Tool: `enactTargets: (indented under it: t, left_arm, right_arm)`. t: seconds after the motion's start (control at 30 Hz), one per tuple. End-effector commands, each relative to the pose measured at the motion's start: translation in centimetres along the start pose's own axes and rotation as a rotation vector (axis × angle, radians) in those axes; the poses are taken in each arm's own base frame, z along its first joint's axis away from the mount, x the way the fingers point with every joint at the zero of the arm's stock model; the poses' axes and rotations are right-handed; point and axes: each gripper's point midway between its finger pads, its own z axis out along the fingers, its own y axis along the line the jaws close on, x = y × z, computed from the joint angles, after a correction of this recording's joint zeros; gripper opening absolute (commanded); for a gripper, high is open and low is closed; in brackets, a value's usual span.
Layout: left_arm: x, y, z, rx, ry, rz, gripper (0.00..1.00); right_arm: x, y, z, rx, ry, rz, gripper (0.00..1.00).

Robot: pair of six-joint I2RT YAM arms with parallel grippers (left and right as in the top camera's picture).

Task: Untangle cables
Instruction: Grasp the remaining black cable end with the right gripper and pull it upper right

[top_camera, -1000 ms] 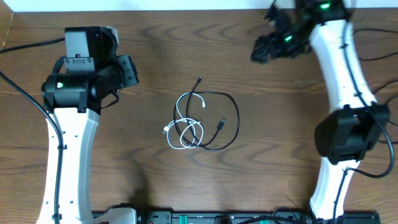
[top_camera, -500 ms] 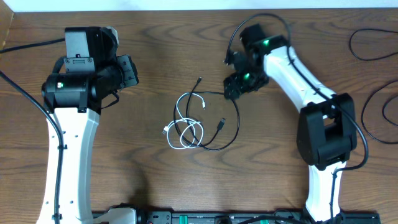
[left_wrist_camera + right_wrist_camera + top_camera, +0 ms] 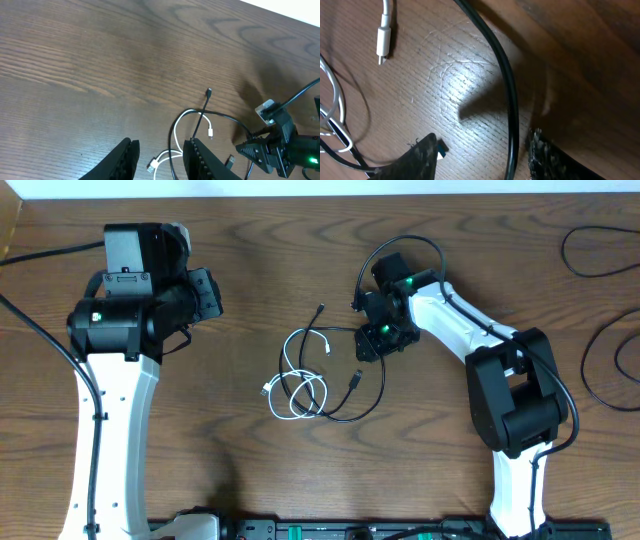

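A white cable (image 3: pixel 293 380) and a black cable (image 3: pixel 378 375) lie tangled in small loops at the table's middle. My right gripper (image 3: pixel 369 343) is down at the upper right of the pile. In the right wrist view it (image 3: pixel 482 155) is open, and the black cable (image 3: pixel 504 80) runs between its fingers, close to the right one. A white plug (image 3: pixel 383 39) lies at the upper left. My left gripper (image 3: pixel 208 295) is open and empty, left of the pile. In the left wrist view it (image 3: pixel 160 156) hovers above the white cable (image 3: pixel 176 136).
Two more thin black cords lie at the table's right side, one at the far corner (image 3: pixel 598 252) and one by the right edge (image 3: pixel 600 370). The table's far edge (image 3: pixel 300 197) runs along the top. The right arm's white link (image 3: pixel 455 320) reaches over the table right of the pile.
My right arm has swung in from the far right corner to the pile and come down over the black cable. The left arm and the cables have not moved.
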Motion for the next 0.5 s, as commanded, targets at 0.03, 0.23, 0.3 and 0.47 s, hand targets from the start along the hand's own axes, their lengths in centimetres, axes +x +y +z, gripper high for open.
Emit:
enactTargets:
  t: [0.03,0.23,0.3,0.47]
  left_arm:
    - [-0.4,0.1,-0.3,-0.008,-0.009,0.008,0.36]
    - [-0.2,0.2,0.2,-0.011,0.003,0.003,0.36]
    - [-0.2,0.2,0.3,-0.012,0.005,0.003,0.36]
    - [-0.1,0.3,0.4,-0.013,0.009,0.002,0.36]
  right_arm:
    - [1.4,-0.2,0.7,0.005,0.043,0.029,0.5]
    - [2.5,-0.4,1.3,0.005,0.07,0.038,0.33]
    - [2.5,-0.4,1.3,0.005,0.07,0.038,0.25]
    - [2.3,-0.6,1.1,0.013,0.065,0.053,0.01]
